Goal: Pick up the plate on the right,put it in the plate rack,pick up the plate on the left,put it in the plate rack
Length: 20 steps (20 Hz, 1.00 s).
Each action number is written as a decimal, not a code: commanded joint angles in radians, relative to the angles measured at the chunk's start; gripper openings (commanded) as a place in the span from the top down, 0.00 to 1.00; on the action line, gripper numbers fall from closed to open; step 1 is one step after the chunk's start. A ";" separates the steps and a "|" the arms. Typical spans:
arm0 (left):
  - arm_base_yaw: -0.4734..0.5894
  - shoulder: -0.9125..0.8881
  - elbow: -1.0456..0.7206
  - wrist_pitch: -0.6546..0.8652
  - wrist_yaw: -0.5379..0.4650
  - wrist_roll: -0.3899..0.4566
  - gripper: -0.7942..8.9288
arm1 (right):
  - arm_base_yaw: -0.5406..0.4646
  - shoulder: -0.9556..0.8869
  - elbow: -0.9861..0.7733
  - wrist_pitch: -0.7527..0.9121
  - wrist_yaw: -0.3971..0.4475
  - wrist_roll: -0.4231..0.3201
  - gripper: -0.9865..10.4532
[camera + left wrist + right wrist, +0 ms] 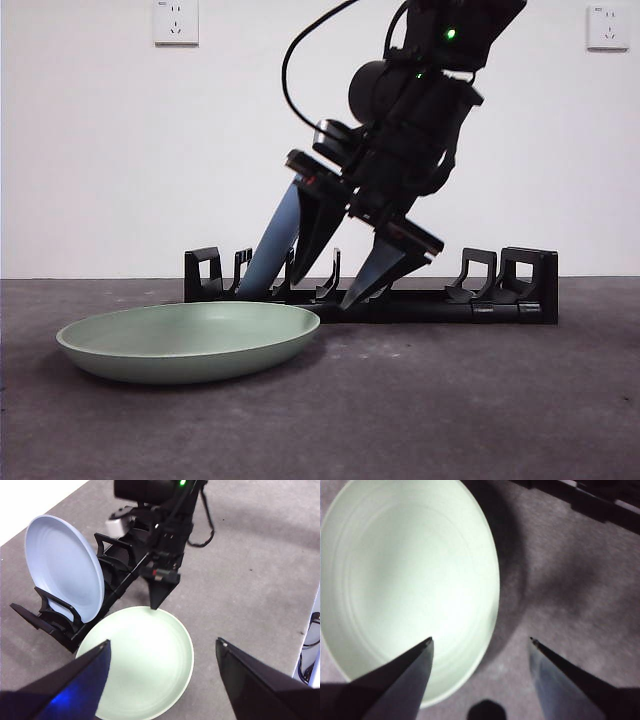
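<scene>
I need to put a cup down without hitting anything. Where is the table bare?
Bare table lies in front of the rack, beside the green plate. It is crowded at the rack's other end: the blue plate stands there, with the open right gripper low over the green plate's rim.

Dark grey table [480,400] — green plate [190,340] (lying flat), black plate rack [500,300]
</scene>
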 commanded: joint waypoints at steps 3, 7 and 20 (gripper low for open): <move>-0.004 -0.002 0.002 -0.003 0.003 0.035 0.55 | 0.015 0.047 -0.011 0.042 0.001 0.037 0.64; -0.004 -0.002 0.002 -0.010 0.003 0.040 0.55 | 0.026 0.062 -0.011 0.066 0.010 0.045 0.64; -0.004 -0.002 0.002 -0.033 0.003 0.046 0.55 | 0.044 0.101 -0.011 0.093 0.024 0.064 0.93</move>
